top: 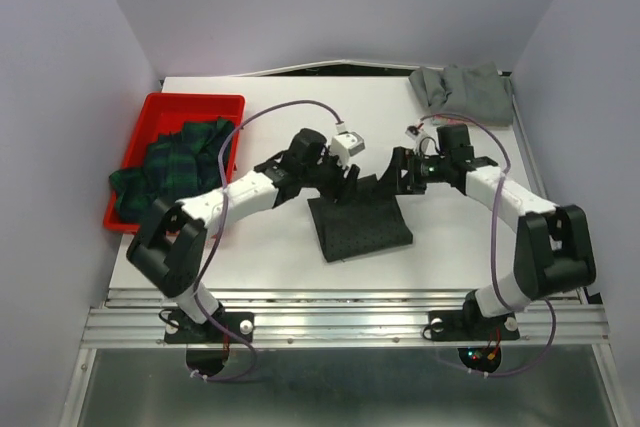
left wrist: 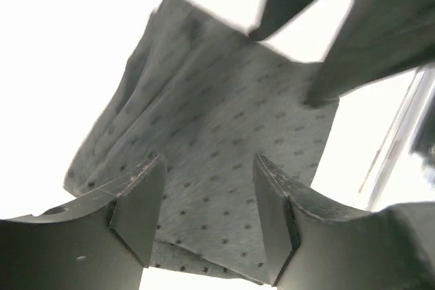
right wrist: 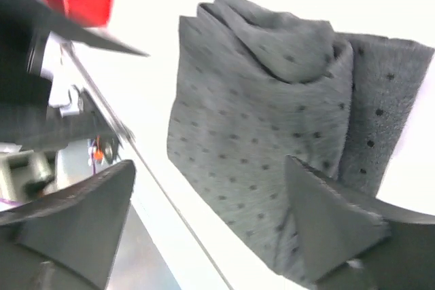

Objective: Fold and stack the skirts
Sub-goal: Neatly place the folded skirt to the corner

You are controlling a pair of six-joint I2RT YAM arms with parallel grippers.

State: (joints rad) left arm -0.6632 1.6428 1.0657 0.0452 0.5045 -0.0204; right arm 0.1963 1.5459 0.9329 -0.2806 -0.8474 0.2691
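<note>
Dotted skirt on white table, lilac walls

I work in a lab, inside a small test box. Plain pale walls stand close on three sides of my white table. My left arm and right arm are bolted to a metal rail, and purple wires loop off them.

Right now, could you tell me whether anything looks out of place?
The plaid skirt lies bunched in the red tray, spilling over its rim; the grey skirt sits crumpled at the far-right corner.
</note>
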